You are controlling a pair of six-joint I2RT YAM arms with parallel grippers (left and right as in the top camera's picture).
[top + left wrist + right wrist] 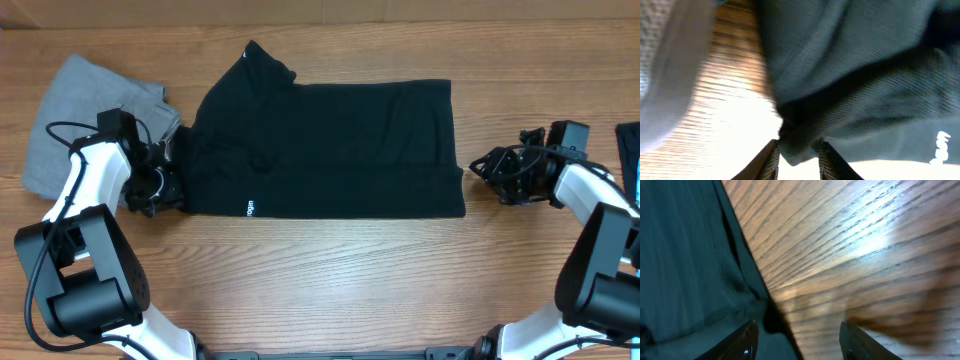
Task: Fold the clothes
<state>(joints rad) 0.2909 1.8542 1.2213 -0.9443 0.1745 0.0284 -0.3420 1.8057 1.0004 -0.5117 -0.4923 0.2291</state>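
Overhead, the black soft fabric garment with a small white logo print (330, 150) was seen spread flat in the middle of the brown wooden tabletop (350, 270). The left gripper (170, 185) was at its left edge, and the right gripper (487, 165) just beside its right edge.

In the left wrist view, a corner of the garment lay between slightly parted jaws; whether it was pinched could not be told.

In the right wrist view, the jaws were spread wide over bare wood, with nothing held.

Both ends would best be pinched fully before any lift, so that the fold is carried evenly.
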